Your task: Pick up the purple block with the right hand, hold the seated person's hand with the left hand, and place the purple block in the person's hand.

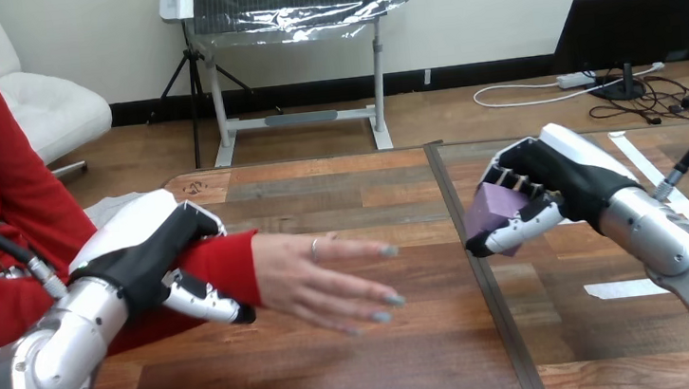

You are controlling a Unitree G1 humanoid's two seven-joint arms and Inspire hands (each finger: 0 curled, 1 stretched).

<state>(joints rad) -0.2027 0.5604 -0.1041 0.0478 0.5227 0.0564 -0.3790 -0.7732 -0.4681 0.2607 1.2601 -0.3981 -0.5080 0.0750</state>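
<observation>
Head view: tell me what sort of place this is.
Probably a robot handover test bench: a wooden table, the right hand gripping a purple block, and the left hand clasping the seated person's wrist, the person's hand open over the table.

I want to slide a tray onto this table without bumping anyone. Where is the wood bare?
Bare: the near stretch of table below the person's hand, between both arms, and the far strip beyond it. Crowded: the narrow gap between that hand and the purple block in the right hand.
</observation>
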